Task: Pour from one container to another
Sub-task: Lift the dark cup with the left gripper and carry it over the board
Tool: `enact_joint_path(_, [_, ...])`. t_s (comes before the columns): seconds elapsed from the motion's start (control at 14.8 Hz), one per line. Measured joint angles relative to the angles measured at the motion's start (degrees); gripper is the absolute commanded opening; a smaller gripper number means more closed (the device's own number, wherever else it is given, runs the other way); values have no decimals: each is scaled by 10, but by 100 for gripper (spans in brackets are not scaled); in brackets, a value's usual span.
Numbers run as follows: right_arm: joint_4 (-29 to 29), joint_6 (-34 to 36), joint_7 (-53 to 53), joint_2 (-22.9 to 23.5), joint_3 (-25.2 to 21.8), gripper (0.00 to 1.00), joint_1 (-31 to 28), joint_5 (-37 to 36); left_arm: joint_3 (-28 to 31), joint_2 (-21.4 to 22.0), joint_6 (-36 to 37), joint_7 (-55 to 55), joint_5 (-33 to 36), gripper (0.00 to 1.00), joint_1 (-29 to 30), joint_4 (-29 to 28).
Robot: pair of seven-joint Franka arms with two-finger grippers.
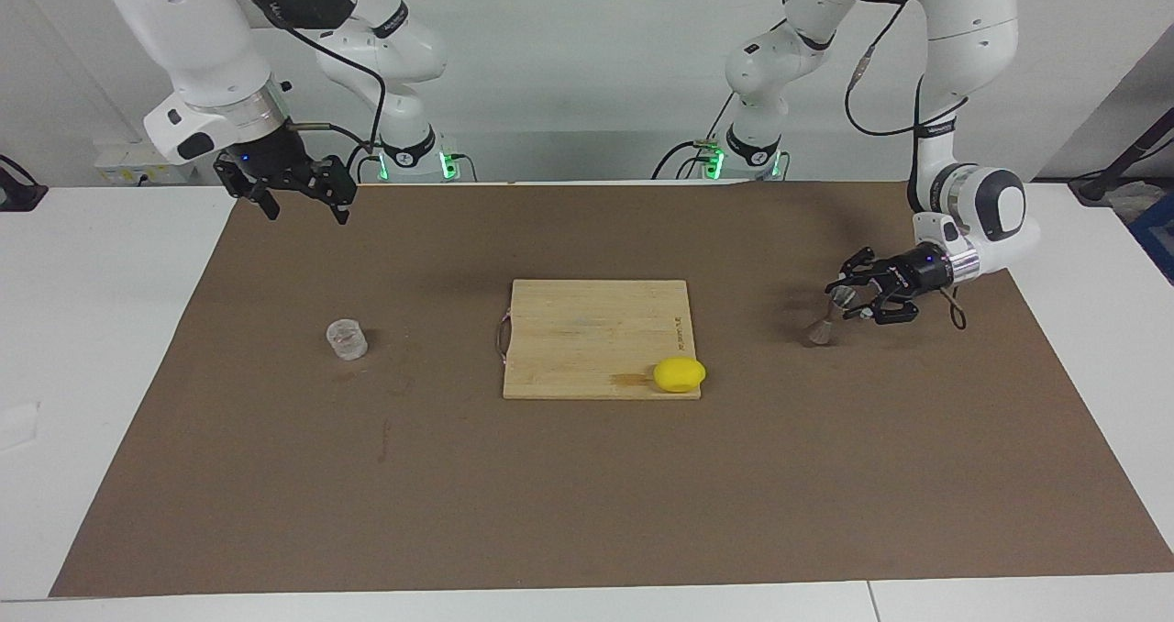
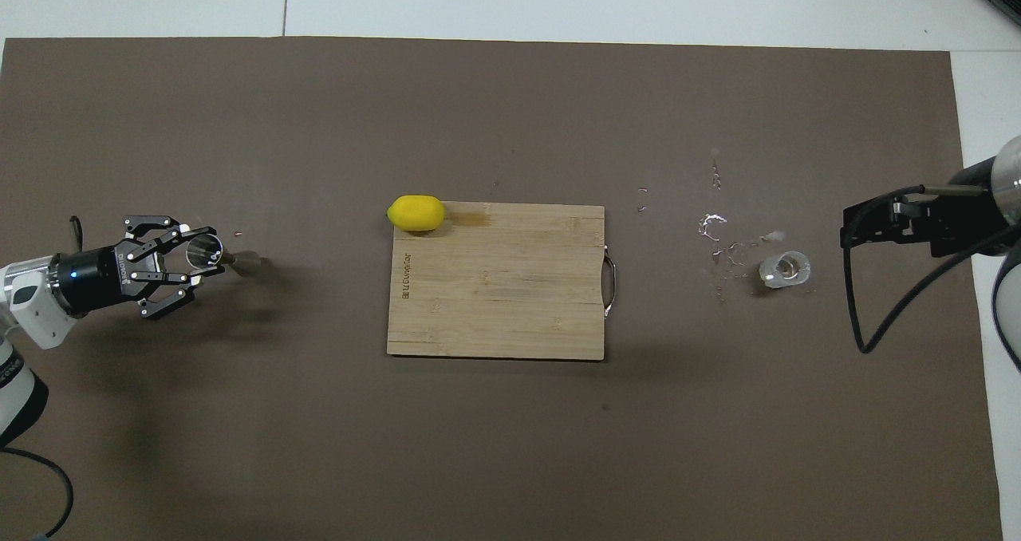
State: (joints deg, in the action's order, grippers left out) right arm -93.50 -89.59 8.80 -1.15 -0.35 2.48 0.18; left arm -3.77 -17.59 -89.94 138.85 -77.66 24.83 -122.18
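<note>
The grey metal jigger [image 1: 818,330] is at the left arm's end of the mat, tilted, its lower cone close to the mat. My left gripper [image 1: 842,299] reaches in sideways and is shut on its upper cone; in the overhead view the rim shows between the fingers and the lower cone of the jigger [image 2: 247,263] sticks out. The clear cup [image 1: 347,339] stands alone at the right arm's end, also in the overhead view [image 2: 785,269]. My right gripper [image 1: 305,211] hangs open and empty, high over that end of the mat, and waits.
A wooden cutting board [image 1: 587,328] lies mid-mat with a yellow lemon [image 1: 680,374] on its corner. Spilled droplets [image 2: 712,226] glisten on the mat beside the cup. The brown mat [image 1: 587,494] lies bare on the side farthest from the robots.
</note>
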Motion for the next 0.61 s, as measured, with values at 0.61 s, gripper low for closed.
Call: enact_joint_path(0.61, [0,0,0,0,0,100,0,0,-6,28,-21,-82,-140,34,-217,0])
